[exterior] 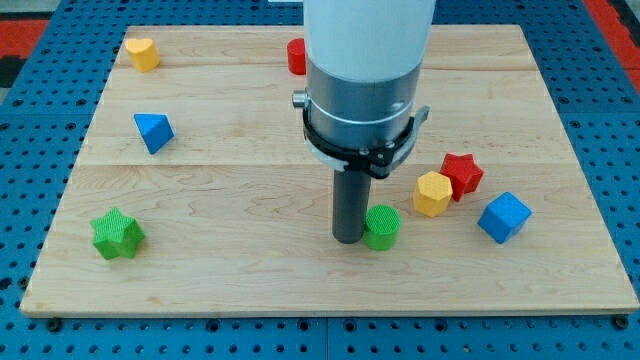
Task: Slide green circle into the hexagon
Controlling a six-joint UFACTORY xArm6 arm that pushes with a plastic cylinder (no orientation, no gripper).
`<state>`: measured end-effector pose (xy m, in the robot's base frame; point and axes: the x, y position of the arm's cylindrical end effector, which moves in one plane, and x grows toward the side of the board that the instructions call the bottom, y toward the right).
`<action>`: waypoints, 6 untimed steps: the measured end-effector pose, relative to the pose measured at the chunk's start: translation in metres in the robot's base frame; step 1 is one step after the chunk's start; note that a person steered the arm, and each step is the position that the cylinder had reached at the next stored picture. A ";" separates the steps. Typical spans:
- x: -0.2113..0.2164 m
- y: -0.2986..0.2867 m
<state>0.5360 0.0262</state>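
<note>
The green circle [383, 227] is a short green cylinder at the lower middle of the wooden board [250, 280]. My tip [348, 239] rests on the board touching the circle's left side. The yellow hexagon [433, 194] lies to the right of the circle and a little higher, a short gap away. A red star [462, 174] touches the hexagon's upper right side.
A blue cube [503, 217] sits right of the hexagon. A green star [117, 234] lies at lower left, a blue triangle [153, 131] at left, a yellow block [142, 53] at top left. A red block [297, 56] at the top is partly hidden by the arm.
</note>
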 end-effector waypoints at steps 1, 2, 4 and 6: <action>0.000 0.041; 0.010 0.018; 0.006 0.057; 0.025 -0.048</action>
